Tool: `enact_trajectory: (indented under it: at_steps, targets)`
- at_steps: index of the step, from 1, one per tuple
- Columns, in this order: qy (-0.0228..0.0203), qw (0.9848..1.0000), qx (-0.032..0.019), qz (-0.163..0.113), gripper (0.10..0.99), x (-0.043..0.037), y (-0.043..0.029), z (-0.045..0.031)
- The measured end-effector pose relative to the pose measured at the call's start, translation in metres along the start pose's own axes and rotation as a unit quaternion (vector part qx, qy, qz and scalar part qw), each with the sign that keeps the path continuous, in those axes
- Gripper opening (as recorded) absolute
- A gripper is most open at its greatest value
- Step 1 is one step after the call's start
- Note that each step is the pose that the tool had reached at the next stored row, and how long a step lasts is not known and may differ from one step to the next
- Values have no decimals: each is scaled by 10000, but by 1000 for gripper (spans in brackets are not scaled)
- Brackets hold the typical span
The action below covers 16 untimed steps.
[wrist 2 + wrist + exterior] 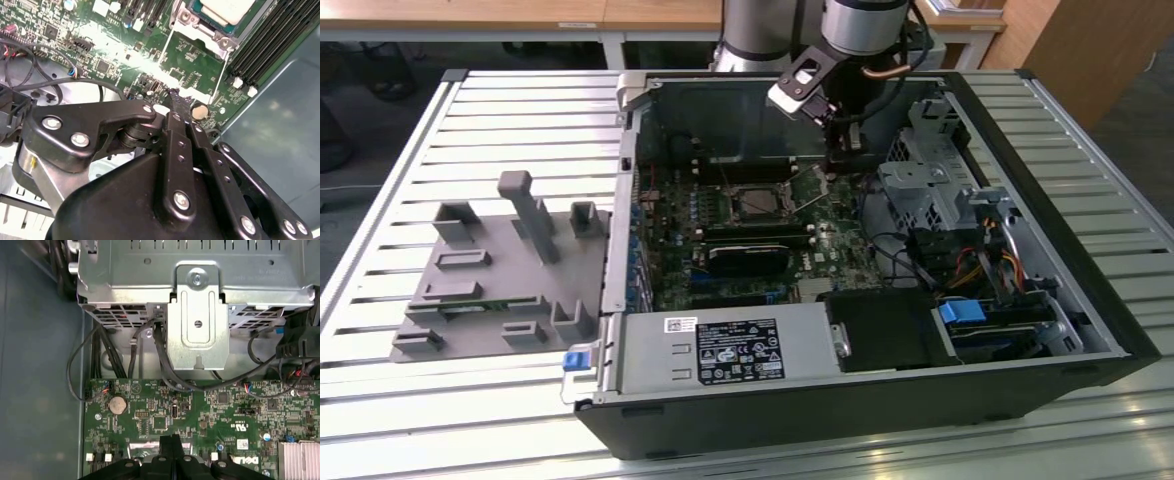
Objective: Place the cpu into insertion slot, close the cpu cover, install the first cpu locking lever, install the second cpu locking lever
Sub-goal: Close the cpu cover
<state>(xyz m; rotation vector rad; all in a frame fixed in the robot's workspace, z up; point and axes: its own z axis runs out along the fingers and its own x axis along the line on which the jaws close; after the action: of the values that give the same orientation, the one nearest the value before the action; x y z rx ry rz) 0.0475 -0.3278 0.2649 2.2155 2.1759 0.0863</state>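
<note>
Over the motherboard [200, 410] inside the computer case [854, 420], the gripper [175, 97] has its jaws pressed together with no visible gap, tip close to the swung-open cpu cover [200, 35], while the cpu [227, 9] sits in the insertion slot [736, 204].

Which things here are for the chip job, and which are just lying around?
For the job: cpu, slot, cpu cover, two locking levers.
Just lying about: grey rack, power box, coin battery, cables.
</note>
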Motion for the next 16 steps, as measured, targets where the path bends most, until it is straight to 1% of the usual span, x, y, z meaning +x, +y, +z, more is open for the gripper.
enact_trajectory:
  at_steps: [2,6,8,13,16]
  targets:
    - [0,10000,9,-1,106,0,7,14]
    - [0,10000,26,-5,106,4,4,66]
    - [-1,10000,40,-5,106,19,16,83]
    - [1,10000,42,-26,106,83,25,113]
    - [2,10000,50,-37,106,99,57,140]
